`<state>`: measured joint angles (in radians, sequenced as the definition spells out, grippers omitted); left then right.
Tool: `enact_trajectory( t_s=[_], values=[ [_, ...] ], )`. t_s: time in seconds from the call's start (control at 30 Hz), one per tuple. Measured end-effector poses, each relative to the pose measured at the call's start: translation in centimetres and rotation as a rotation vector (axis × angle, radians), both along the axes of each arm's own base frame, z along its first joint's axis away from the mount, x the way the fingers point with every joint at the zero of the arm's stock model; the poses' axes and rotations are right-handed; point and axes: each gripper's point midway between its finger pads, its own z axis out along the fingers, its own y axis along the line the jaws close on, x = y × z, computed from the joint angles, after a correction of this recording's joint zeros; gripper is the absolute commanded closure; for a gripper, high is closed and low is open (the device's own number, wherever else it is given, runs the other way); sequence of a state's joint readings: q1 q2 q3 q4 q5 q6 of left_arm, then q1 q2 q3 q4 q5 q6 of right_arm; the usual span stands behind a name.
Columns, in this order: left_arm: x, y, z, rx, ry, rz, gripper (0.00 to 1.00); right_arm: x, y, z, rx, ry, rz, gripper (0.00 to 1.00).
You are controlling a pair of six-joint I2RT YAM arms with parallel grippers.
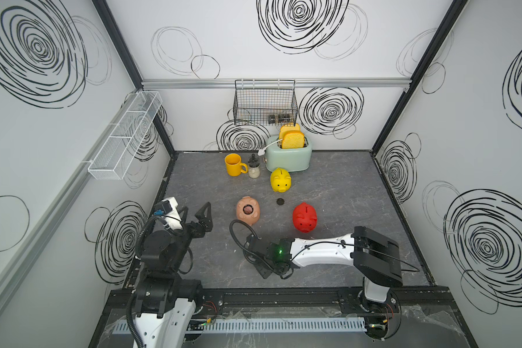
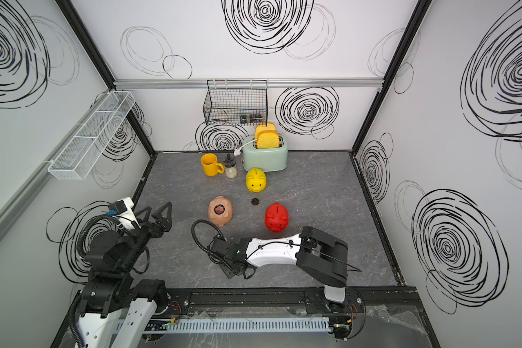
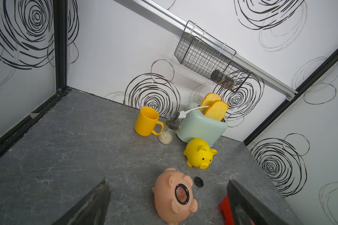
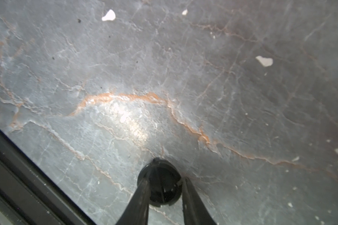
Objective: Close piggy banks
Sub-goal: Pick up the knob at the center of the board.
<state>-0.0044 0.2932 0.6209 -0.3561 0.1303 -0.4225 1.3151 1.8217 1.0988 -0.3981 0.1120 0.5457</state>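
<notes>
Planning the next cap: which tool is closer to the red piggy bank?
Right. The right tool, closed on a black plug, is in front of the red piggy bank; the left tool hangs open to the left of the pink piggy bank.

No readable text, brand, number or sign is showing anywhere. The spice jar [image 3: 223, 79] lying in the black wire basket [image 3: 193, 50] is carrying a label, but it is appearing too small and blurred to read.
</notes>
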Motion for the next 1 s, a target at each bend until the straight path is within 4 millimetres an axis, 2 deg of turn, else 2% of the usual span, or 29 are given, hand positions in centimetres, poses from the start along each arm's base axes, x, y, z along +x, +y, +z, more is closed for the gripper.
enact_trajectory(
  t_s=[0.23,0.4,0.7,1.0],
  values=[
    [0.0,0.0,0.0,0.0,0.0,-0.001,0.04,0.0,-0.1,-0.5,-0.004,0.005,0.0,0.72],
    [0.0,0.0,0.0,0.0,0.0,-0.002,0.04,0.1,-0.1,-0.5,-0.005,0.001,0.0,0.65],
    [0.0,-0.1,0.0,0.0,0.0,-0.003,0.04,0.3,-0.4,-0.4,-0.028,-0.015,-0.002,0.63],
    [0.0,-0.1,0.0,0.0,0.0,-0.004,0.04,0.9,0.4,1.2,-0.036,-0.062,0.006,0.68]
  ],
)
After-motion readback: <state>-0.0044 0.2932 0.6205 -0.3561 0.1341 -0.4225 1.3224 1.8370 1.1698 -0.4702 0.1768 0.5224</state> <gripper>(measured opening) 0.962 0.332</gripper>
